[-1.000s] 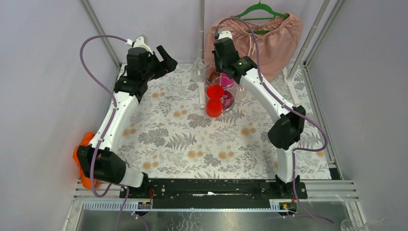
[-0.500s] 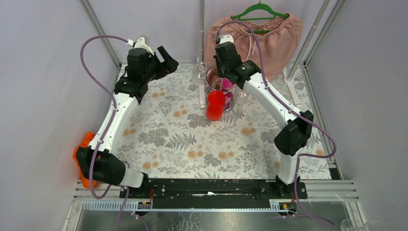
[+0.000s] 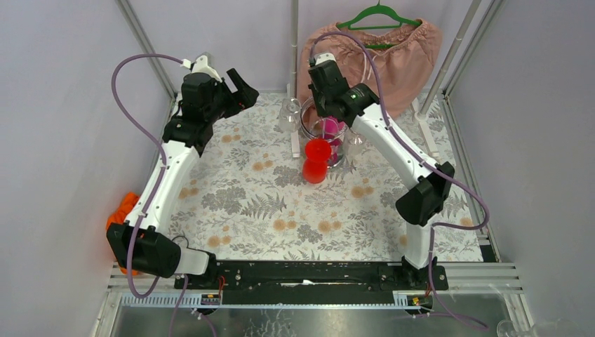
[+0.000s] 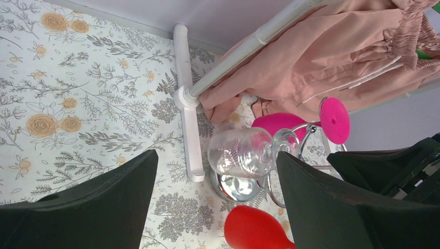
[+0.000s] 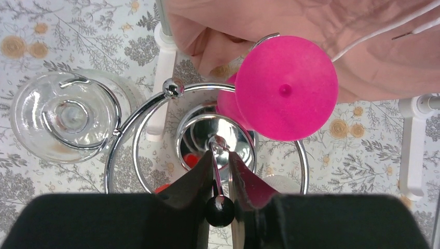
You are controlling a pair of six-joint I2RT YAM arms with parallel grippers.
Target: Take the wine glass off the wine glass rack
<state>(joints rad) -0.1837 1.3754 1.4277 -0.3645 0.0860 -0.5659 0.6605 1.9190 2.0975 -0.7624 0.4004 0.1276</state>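
Top view: the left gripper (image 3: 241, 88) hangs with jaws wide apart, left of the wine glass rack (image 3: 306, 125), a red wine glass (image 3: 316, 151) on the rack's near side. Left wrist: a clear wine glass (image 4: 241, 153) hangs in a rack loop. Right wrist: the right gripper (image 5: 220, 155) is clamped on the rack's thin central rod, beside a pink wine glass (image 5: 285, 88).

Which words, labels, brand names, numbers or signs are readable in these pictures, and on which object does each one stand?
None: no text can be read in any view.
The floral tablecloth, the pink garment, the wine glass rack, the clear wine glass and the pink wine glass show no lettering.
The small parts along the black rail at the near edge are too small to tell whether they carry any marks.
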